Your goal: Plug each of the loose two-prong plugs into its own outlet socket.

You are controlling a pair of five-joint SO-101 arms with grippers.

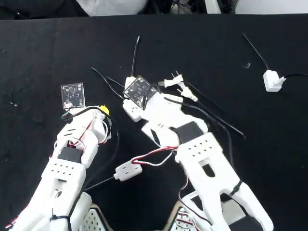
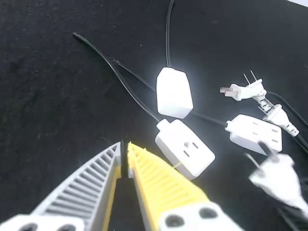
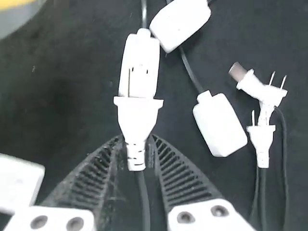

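My right gripper (image 3: 136, 153) is shut on the ribbed tail of a white two-prong plug (image 3: 138, 113). The plug is in the air short of a long white outlet socket (image 3: 139, 62); its prongs are bare. From above, this gripper (image 1: 137, 99) is at the table's middle, over that socket (image 1: 132, 110). My left gripper (image 2: 124, 150), grey and yellow, is shut on nothing, just short of a three-hole socket (image 2: 185, 147). Two loose white plugs (image 1: 172, 82) (image 1: 188, 93) lie crossed beyond the right gripper.
Another white socket (image 1: 128, 170) lies between the arms near the front. A white adapter (image 1: 273, 80) sits far right. Two white blocks (image 3: 219, 124) (image 2: 174, 92) on black cords lie by the plugs. Black cords cross the dark table (image 1: 43, 57).
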